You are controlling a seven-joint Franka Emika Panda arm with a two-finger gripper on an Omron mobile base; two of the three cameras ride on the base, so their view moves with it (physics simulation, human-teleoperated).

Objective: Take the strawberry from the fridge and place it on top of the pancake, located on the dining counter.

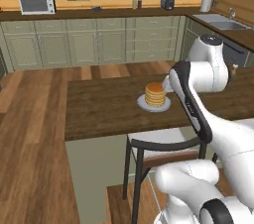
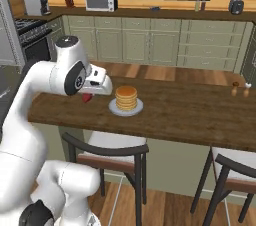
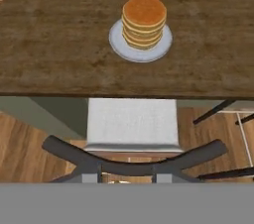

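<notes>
Nearest the base, a dark-framed stool [image 3: 131, 124] with a pale seat stands tucked under the dining counter [image 2: 200, 115]. Above the counter's near edge the gripper [image 2: 89, 95] is clamped on the strawberry [image 2: 87, 98], a small red berry showing just below the hand. Just beyond it, the pancake [image 2: 126, 98] stack sits on a pale plate [image 2: 126, 108], with green cabinets [image 2: 150, 45] behind.
</notes>
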